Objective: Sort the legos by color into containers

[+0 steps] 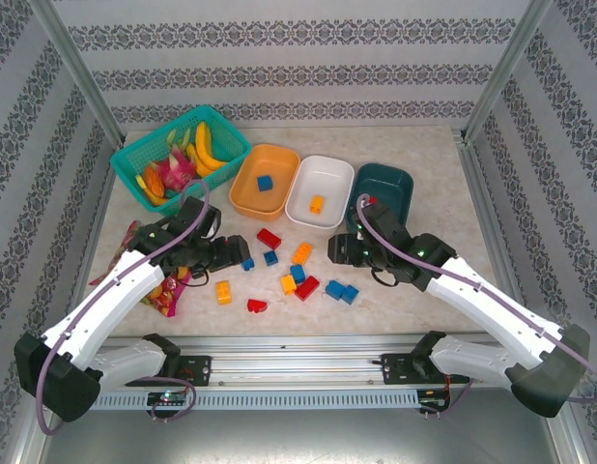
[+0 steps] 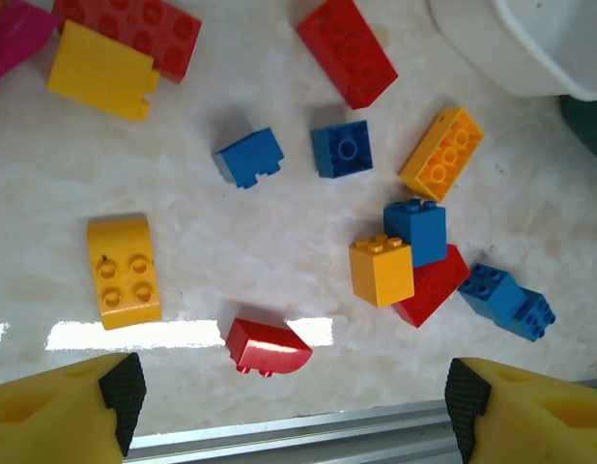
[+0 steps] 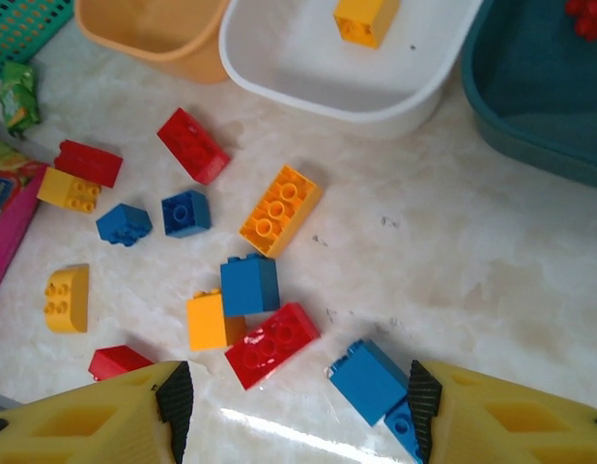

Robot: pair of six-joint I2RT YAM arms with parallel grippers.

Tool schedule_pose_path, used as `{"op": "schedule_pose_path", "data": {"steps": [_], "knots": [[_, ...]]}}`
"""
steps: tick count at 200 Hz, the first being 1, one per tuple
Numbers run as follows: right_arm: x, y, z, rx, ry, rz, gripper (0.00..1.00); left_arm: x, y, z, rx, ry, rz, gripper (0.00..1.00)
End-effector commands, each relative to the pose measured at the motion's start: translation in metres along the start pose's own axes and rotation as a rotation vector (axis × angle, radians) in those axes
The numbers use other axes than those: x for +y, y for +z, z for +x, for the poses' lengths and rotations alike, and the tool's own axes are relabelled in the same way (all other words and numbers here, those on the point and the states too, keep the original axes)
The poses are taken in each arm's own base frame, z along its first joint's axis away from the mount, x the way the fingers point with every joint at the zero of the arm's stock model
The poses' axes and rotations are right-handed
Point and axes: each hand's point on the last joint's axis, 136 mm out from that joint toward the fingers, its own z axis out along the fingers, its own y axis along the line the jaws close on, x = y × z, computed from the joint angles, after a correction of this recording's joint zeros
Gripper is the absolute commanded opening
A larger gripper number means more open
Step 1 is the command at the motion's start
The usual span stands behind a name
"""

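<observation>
Several red, blue and orange-yellow legos lie scattered mid-table in front of three bowls: orange bowl (image 1: 242, 184) holding a blue brick (image 1: 265, 182), white bowl (image 1: 297, 198) holding an orange brick (image 1: 317, 204), dark teal bowl (image 1: 407, 184) with a red brick (image 3: 586, 14). My left gripper (image 2: 294, 396) hangs open well above the table, a rounded red brick (image 2: 267, 346) lying just ahead of its fingertips. My right gripper (image 3: 298, 401) is open too, over a red brick (image 3: 272, 343) and a blue brick (image 3: 368, 379) that lies close to its right finger.
A teal mesh basket (image 1: 134, 159) of toy fruit stands at the back left. A colourful snack bag (image 1: 168, 292) lies under the left arm. An aluminium rail (image 2: 327, 430) runs along the near table edge. Frame posts stand at the back corners.
</observation>
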Motion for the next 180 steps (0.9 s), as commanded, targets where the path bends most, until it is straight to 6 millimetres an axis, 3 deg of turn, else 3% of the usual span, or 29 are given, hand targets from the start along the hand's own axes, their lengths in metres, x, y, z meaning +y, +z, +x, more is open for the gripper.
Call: {"op": "schedule_pose_path", "data": {"steps": [1, 46, 101, 138, 180], "knots": [[-0.013, -0.003, 0.015, 0.027, 0.035, 0.043, 0.63, -0.001, -0.002, 0.006, -0.012, -0.017, 0.003, 0.84], [-0.007, -0.004, 0.024, 0.061, 0.029, -0.009, 0.63, 0.015, 0.003, 0.019, -0.014, -0.035, -0.063, 0.81], [0.044, 0.005, 0.032, 0.108, -0.106, -0.191, 0.63, 0.039, -0.011, 0.024, -0.065, -0.094, -0.135, 0.78], [0.076, 0.024, 0.038, 0.128, -0.193, -0.198, 0.64, 0.065, -0.03, 0.041, -0.091, -0.153, -0.176, 0.77], [0.131, 0.055, 0.057, 0.18, -0.299, -0.216, 0.65, 0.093, -0.062, 0.052, -0.173, -0.216, -0.203, 0.75]]}}
